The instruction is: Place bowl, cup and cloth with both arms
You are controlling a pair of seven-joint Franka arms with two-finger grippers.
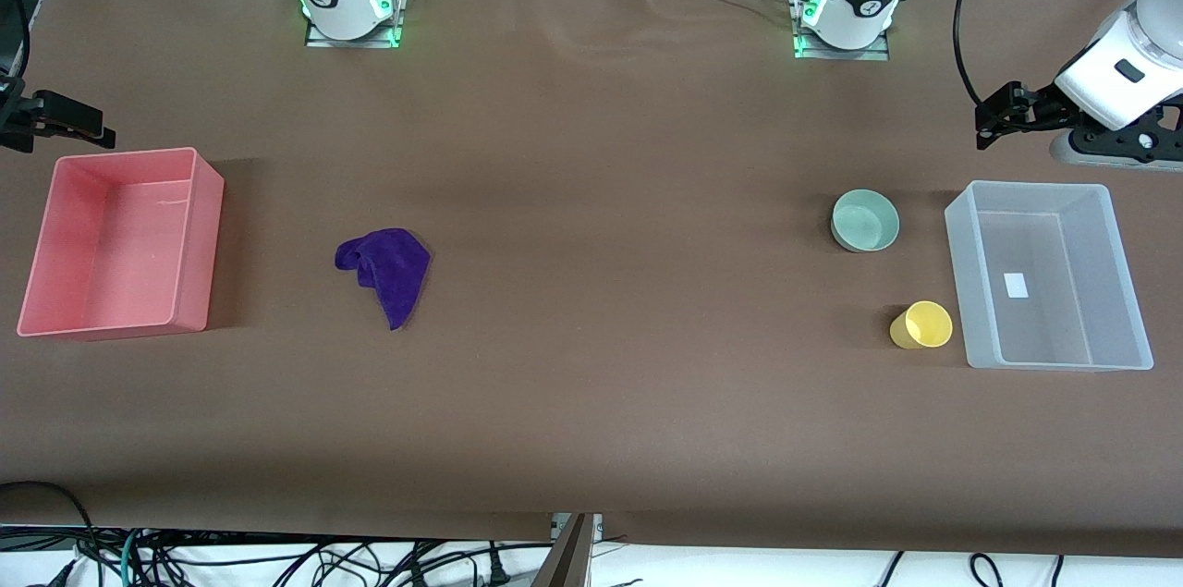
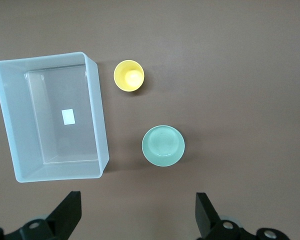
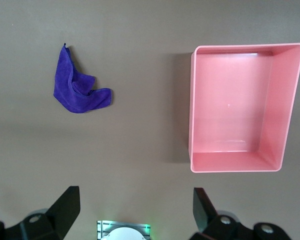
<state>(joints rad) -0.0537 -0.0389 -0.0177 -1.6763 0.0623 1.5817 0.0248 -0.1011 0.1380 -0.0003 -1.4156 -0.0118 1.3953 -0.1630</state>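
Both arms wait, fingers spread: left gripper (image 2: pixel 137 215) above table beside clear bin (image 1: pixel 1123 291), right gripper (image 3: pixel 135 212) above table beside pink bin (image 1: pixel 208 226).

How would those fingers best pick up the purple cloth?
Probably from straight above, pinching the raised fold at the wider, bunched end of the cloth. It lies limp and flat on the table, so no edge offers a side hold.

purple cloth (image 3: pixel 75 89) crumpled flat on brown table (image 3: pixel 140 45), pink bin (image 3: pixel 285 100) well apart from it, right gripper (image 3: pixel 135 212) jaws wide apart above
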